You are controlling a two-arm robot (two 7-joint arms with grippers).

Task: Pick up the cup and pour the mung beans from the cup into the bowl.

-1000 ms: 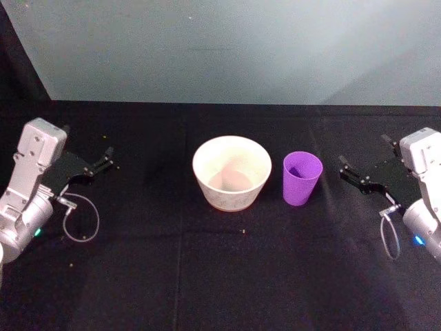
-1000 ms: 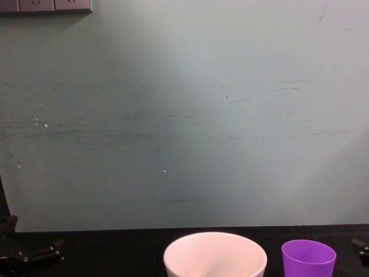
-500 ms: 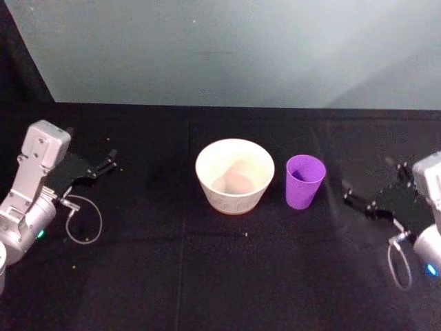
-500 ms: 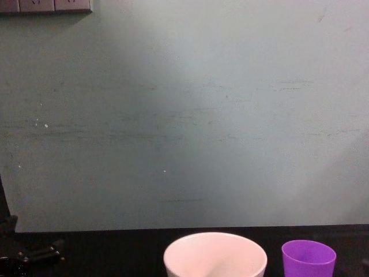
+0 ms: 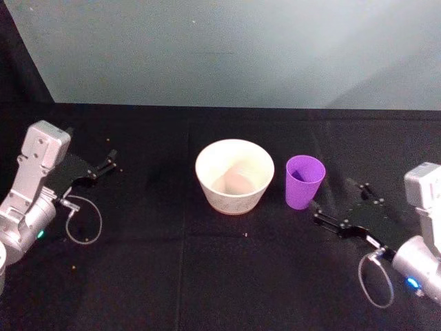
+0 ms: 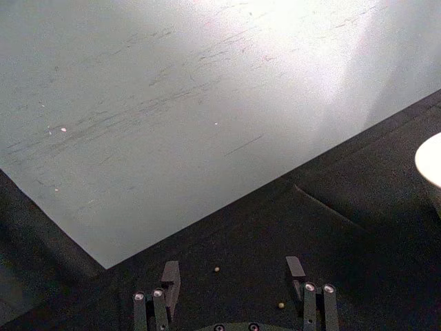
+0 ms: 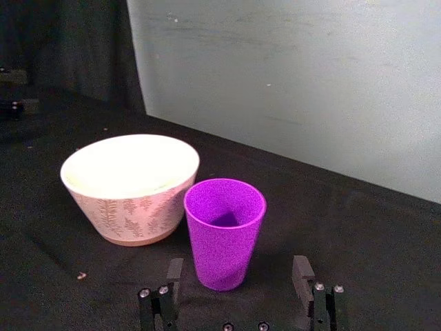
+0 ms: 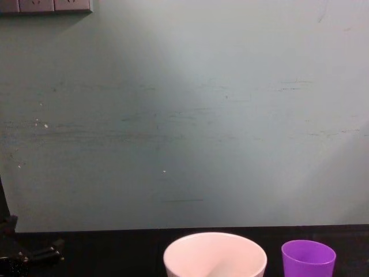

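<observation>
The cup [image 5: 304, 181] stands upright on the black desk [image 5: 207, 276], just beside the bowl [image 5: 231, 198] on its right, with a thin gap between them in the head view. The mung beans [image 7: 224, 218] are judged to be the darker patch at the cup's bottom, though single grains cannot be made out.

The right tool [image 5: 335, 202] is held low and near the cup, not touching it. Its fingers are spread wide, and in the right wrist view the cup is framed between them. The left tool [image 5: 110, 160] is parked well apart at the desk's left, also spread wide.

3 risks are judged from here:
- The finger on the bowl's side could be driven into the bowl's wall, since so little room is left there. The bowl would be shoved or the grasp blocked.
- The cup looks light and tapered, so it could be tipped by 1 finger arriving first, and the beans would be spilled onto the desk, where a loose grain [image 7: 81, 276] already lies.
- If the cup is tilted too fast or too far from the rim, grains could be bounced out of the bowl.
</observation>
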